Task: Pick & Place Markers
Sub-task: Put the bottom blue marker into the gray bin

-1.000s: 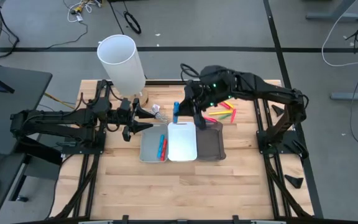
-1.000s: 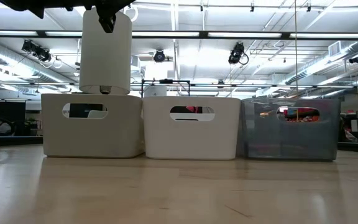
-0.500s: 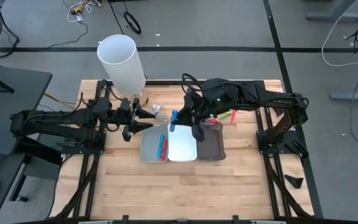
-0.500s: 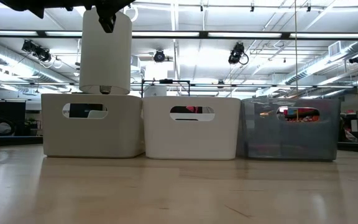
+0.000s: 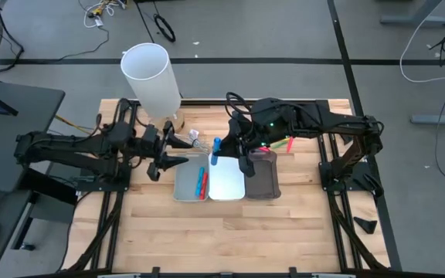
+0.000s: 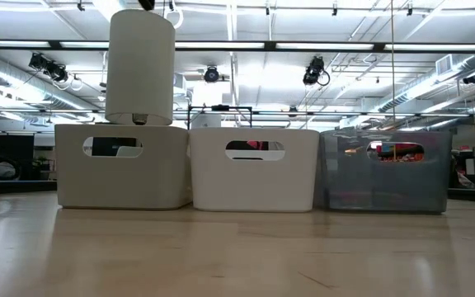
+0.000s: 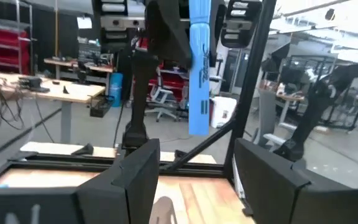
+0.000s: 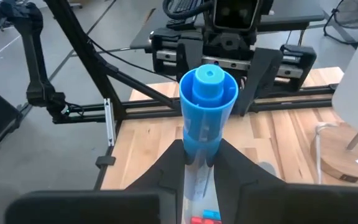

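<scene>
Frame centre, high view: right gripper (image 5: 216,151) clamps a blue marker (image 5: 215,149) upright between its closed fingers above the white tray (image 5: 227,177). Left gripper (image 5: 178,150) gapes empty, centre-left. Remaining markers (image 5: 279,144) partly hidden behind the arm.

The left end effector (image 5: 178,151) has shifted and tilted slightly beside the trays.

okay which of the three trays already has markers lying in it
The leftmost, light grey tray, nearest the left arm: red and blue markers lie along its right side. The white middle tray and the dark grey tray show none.
</scene>
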Action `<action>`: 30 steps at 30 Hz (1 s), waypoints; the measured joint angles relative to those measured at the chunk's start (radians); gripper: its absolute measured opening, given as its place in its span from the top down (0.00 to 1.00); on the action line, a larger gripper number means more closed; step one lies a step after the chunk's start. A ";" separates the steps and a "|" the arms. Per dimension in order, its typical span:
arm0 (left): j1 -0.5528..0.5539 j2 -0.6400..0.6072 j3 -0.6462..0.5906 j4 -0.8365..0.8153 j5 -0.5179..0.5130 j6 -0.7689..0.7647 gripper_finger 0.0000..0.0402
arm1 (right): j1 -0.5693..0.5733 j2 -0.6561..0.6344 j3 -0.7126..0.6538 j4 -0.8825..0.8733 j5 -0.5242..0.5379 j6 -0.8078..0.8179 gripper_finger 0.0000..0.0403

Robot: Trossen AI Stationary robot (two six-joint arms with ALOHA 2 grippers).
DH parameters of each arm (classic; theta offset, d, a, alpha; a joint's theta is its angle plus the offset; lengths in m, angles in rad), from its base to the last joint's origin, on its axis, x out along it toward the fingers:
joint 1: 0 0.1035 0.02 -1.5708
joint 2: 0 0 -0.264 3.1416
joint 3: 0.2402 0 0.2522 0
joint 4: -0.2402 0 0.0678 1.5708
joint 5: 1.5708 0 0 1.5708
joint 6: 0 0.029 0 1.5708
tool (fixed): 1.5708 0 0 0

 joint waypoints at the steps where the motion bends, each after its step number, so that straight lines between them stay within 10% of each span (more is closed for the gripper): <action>1: -0.014 0.006 0.013 -0.020 -0.014 0.012 0.47 | 0.000 0.000 0.000 0.000 -0.002 0.006 0.86; 30: -0.106 0.407 0.357 -0.074 -0.116 -0.033 0.57 | 0.002 0.000 0.000 -0.014 -0.106 -0.043 0.86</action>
